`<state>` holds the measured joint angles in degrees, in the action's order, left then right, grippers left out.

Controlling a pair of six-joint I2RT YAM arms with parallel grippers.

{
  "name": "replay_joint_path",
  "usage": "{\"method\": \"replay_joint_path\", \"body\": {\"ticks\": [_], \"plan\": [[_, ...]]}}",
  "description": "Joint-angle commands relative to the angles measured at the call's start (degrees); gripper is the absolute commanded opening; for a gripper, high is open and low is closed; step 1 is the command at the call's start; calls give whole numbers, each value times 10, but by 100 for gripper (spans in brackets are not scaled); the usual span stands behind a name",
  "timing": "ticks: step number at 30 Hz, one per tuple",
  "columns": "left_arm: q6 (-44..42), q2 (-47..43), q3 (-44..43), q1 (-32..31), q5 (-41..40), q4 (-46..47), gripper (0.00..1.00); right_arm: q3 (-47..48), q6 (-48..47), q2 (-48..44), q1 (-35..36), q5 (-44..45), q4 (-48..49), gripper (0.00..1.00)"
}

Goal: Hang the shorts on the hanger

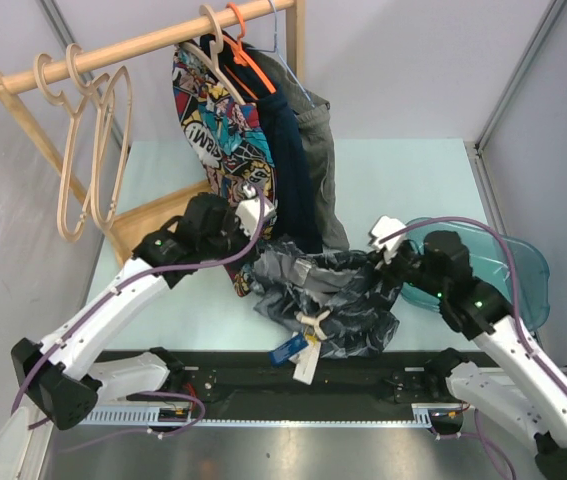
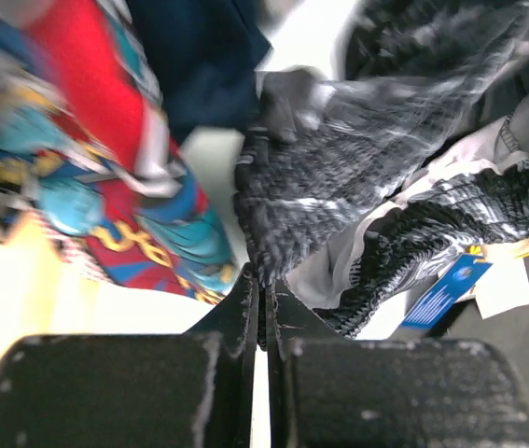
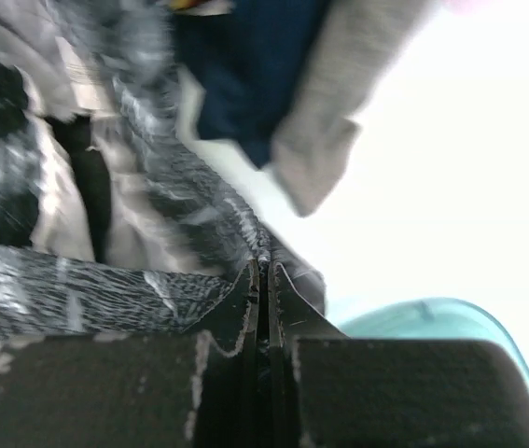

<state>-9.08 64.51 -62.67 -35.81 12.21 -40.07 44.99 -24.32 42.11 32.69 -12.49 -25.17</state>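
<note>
Pale green worktop here, left gripper is pinched shut on the left edge of the shorts, right gripper clamped on their right edge. Shorts hang bunched between the grippers, held up above mid-worktop toward the near edge — white tags spilling over that edge.

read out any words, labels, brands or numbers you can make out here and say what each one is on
No text can be read with confidence.
comic-print shorts: white and yellow comic lettering, folded and blurred, not legible.
blue tag on the marbled shorts: white marks, too blurred to read.
white paper tags beside it: any print is too small to read.
</note>
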Motion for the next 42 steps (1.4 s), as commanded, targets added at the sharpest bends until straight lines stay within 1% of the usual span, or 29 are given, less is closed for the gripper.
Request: {"method": "replay_joint_path", "body": {"ticks": [1,4,6,9,10,12,14,15,16,18,19,21,22,24,26,27,29,30,31,33,35,37,38,40,41,42], "plan": [[-7,0,-82,6,-73,-27,0,2,-14,-37,-56,1,-23,0],[-19,24,-122,7,-89,-55,0,1,-10,-19,-103,-23,0,0],[-30,41,-135,7,-83,-75,0,1,-14,-2,-123,-71,24,0],[-47,63,-157,7,-80,-104,0,1,-27,47,-125,-132,59,0],[-51,67,-157,7,-83,-110,0,2,-41,60,-123,-169,66,6],[-55,64,-151,14,-87,-116,0,2,-46,97,-117,-184,84,9],[-52,62,-142,35,-83,-124,0,4,-56,118,-109,-209,93,19],[-50,62,-141,44,-73,-127,0,4,-60,134,-105,-213,95,29],[-48,61,-144,63,-69,-129,0,4,-64,141,-99,-215,98,30],[-52,57,-146,73,-59,-128,0,7,-69,155,-86,-214,105,32],[-61,54,-152,76,-54,-128,0,7,-68,156,-83,-217,108,39],[-67,51,-160,76,-41,-131,0,14,-64,162,-69,-221,118,46],[-69,51,-169,76,-26,-134,0,16,-62,167,-65,-227,126,58],[-67,53,-173,76,-21,-144,0,23,-69,176,-38,-230,128,68],[-68,50,-168,76,-19,-143,0,26,-75,194,-11,-221,127,73],[-68,49,-165,77,-19,-142,0,29,-84,201,10,-221,125,77],[-68,51,-163,77,-20,-141,0,29,-100,217,32,-206,117,81],[-68,53,-164,76,-18,-141,0,29,-107,223,58,-194,117,83],[-67,55,-165,78,-18,-142,0,28,-117,228,71,-165,123,85],[-67,59,-164,80,-12,-141,0,28,-127,246,91,-143,132,89],[-65,59,-163,87,-5,-141,0,29,-154,250,101,-158,140,88],[-66,61,-156,94,-1,-140,0,28,-188,251,116,-176,127,86],[-67,62,-155,96,5,-140,0,29,-225,251,120,-183,119,85],[-68,63,-150,105,12,-141,0,29,-267,259,132,-201,88,84],[-68,62,-150,108,14,-141,0,28,-305,264,138,-201,79,84],[-69,62,-150,111,20,-141,0,29,-322,279,141,-199,71,84]]}}
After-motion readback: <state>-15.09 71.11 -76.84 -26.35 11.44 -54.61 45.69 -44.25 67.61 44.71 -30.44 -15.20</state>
